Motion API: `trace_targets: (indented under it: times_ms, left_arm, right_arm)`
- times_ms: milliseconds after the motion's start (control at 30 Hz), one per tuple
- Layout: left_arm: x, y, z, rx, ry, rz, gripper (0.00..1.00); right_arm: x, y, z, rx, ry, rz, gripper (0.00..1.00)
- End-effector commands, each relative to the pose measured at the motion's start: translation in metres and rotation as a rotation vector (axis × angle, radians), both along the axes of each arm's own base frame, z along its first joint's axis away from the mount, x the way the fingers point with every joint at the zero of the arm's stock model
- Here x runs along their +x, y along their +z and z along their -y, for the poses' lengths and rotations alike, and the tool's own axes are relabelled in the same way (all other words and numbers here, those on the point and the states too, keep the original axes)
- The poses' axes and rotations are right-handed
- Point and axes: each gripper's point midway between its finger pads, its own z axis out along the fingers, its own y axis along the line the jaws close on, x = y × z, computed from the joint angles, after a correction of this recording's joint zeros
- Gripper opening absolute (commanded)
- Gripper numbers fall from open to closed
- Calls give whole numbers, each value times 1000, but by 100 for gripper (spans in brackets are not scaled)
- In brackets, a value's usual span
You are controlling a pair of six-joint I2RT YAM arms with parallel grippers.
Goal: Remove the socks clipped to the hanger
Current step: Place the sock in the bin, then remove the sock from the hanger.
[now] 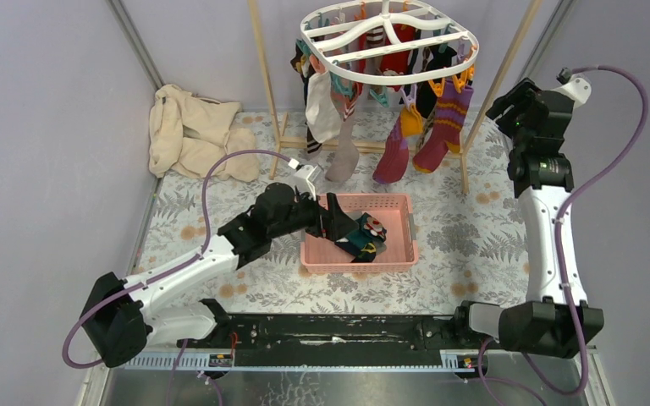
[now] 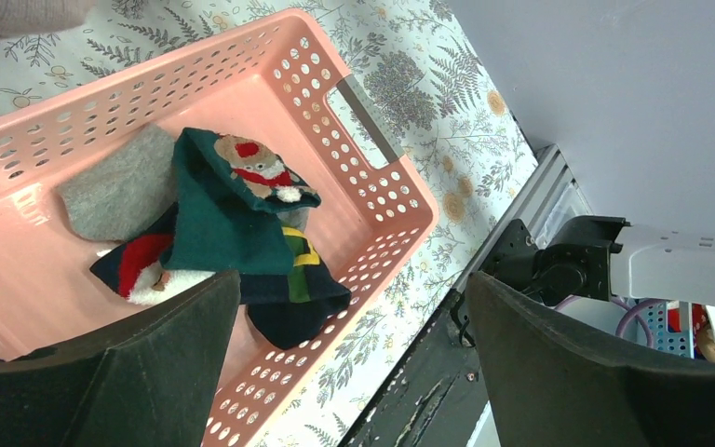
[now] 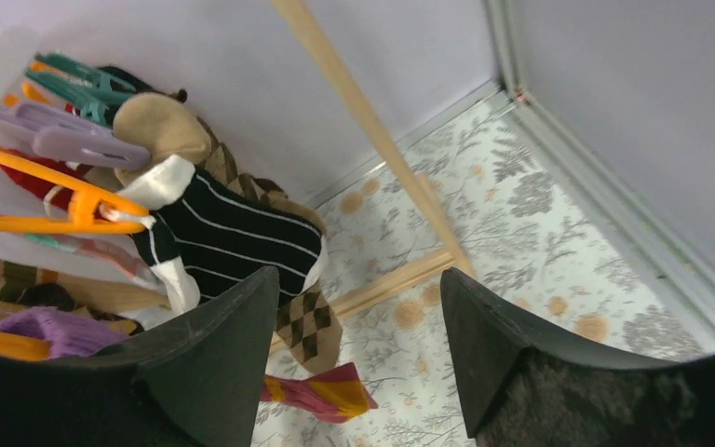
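Your left gripper [image 1: 337,220] is wide open and empty over the pink basket [image 2: 372,186] in the middle, where a few loose socks [image 2: 233,219] lie. Your right gripper [image 3: 358,358] is open and empty too, just right of the far hanger [image 1: 387,15], where many socks [image 1: 444,118] hang clipped

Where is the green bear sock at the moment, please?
In the top view, near centre, the green bear sock lies on other socks inside the pink basket, just right of the open left tool.

Lab test cell: plain walls [image 1: 42,127], metal frame rails [image 1: 138,44], patterned tablecloth [image 1: 474,228].
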Motion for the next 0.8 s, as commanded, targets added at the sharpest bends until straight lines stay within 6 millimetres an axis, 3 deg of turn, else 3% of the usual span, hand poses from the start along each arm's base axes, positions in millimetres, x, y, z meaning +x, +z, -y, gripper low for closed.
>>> trace_targets:
  times_ms: [0,267,500,633,767]
  left_arm:
    - [3,14,-4,-2,14,43,99]
    - [3,17,-6,-6,16,50,99]
    - [3,18,-5,-10,13,47,99]
    - [3,19,-2,-13,8,44,99]
    - [2,21,-2,-18,3,45,99]
  right_arm:
    - [30,-11,-24,112,165,66,69]
    - [67,-36,-79,235,499,127,63]
    - [61,-47,-108,315,662,169,57]
    - [58,-54,-109,344,659,175,59]
    - [59,-46,-121,376,723,197,55]
